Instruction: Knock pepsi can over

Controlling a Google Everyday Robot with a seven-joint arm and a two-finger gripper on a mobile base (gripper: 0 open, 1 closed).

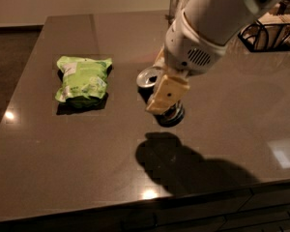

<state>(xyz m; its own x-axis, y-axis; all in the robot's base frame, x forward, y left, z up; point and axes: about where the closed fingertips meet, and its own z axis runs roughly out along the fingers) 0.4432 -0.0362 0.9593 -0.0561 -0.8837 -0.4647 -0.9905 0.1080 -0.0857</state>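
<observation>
**Camera view: can caught at a slant in the gripper.**
The gripper [160, 94] has its jaws clamped on the pepsi can [149, 77], which sits tilted between them over the tabletop [222, 129], silver top pointing up-left. A green bag [83, 79] lies well left of the jaws, and a wire basket [268, 33] sits behind them to the right.

My gripper [162, 98] hangs over the middle of the table [63, 168], clasped on the tilted pepsi can [149, 78]. A snack bag [82, 79] lies well to its left. Behind stands a glass tumbler [178, 4], and a wire basket [268, 33] sits far right.
</observation>
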